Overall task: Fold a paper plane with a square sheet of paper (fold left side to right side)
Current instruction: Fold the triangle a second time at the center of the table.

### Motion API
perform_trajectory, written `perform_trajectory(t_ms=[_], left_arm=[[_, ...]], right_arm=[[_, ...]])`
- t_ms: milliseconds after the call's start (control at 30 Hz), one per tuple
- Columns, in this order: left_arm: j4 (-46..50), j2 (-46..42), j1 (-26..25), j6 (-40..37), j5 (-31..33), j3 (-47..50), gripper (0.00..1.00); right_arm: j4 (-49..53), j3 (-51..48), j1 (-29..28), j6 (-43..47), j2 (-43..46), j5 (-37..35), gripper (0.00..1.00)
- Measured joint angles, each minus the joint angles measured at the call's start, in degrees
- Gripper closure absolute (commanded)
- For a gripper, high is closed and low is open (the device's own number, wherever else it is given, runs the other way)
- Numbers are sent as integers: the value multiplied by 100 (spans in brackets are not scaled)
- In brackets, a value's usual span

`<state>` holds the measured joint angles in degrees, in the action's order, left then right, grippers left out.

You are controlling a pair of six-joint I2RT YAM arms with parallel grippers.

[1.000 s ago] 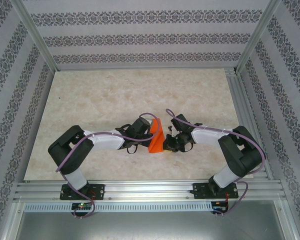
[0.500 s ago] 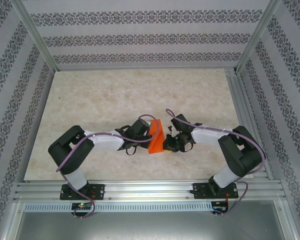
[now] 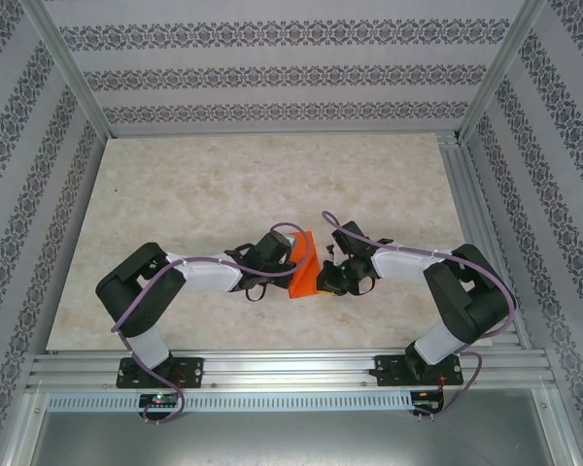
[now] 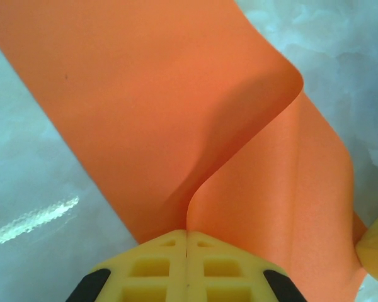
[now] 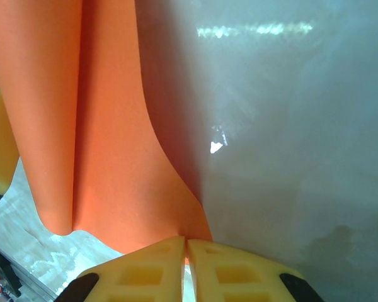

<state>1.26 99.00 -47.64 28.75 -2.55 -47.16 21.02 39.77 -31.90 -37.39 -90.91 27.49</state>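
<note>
My left fingers (image 4: 151, 267) pinch one edge of the square sheet of paper (image 4: 145, 94); my right fingers (image 5: 230, 267) pinch another. The sheet stands curled, uncreased, above the tabletop (image 3: 223, 184) between my arms. First fold unfinished; the rest remains, I judge. Against the earlier frame, my left arm has edged inward slightly.

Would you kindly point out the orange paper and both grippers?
orange paper (image 3: 305, 267), top external view, middle of its face.
left gripper (image 4: 187, 235), left wrist view, seam between closed fingertips.
right gripper (image 5: 186, 241), right wrist view, seam between closed fingertips.
</note>
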Motion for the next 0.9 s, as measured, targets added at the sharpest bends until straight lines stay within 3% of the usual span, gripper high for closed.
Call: perform_trajectory(t_ms=[900], left_arm=[[-55, 68, 0, -2, 94, -13, 100]], right_arm=[[46, 48, -37, 2, -13, -24, 86]])
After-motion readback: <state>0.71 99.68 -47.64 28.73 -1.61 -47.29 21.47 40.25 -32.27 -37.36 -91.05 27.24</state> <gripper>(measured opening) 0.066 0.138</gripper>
